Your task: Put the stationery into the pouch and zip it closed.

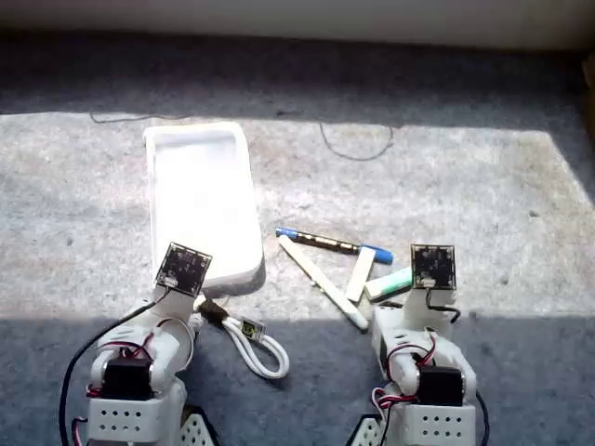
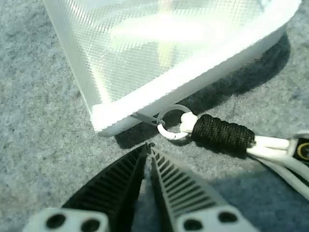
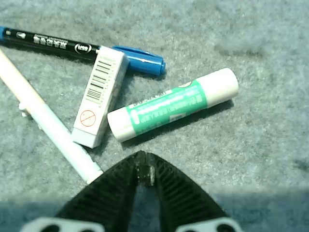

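Note:
A translucent white mesh pouch (image 1: 203, 200) lies flat on the grey carpet, its near corner (image 2: 104, 121) close to my left gripper (image 2: 148, 147), which is shut with nothing in it. The zip pull ring (image 2: 171, 122) with a black-wrapped white cord (image 2: 222, 133) lies just beyond the fingertips. In front of my right gripper (image 3: 144, 162), also shut on nothing, lie a green-and-white glue stick (image 3: 174, 104), a white eraser box (image 3: 100, 94), a black pen with blue cap (image 3: 87, 48) and a white pen (image 3: 46, 121).
The white cord loops (image 1: 253, 344) between the two arm bases. A thin dark cable (image 1: 353, 144) lies on the carpet behind the stationery. Open carpet stretches to the right of the glue stick (image 1: 389, 282).

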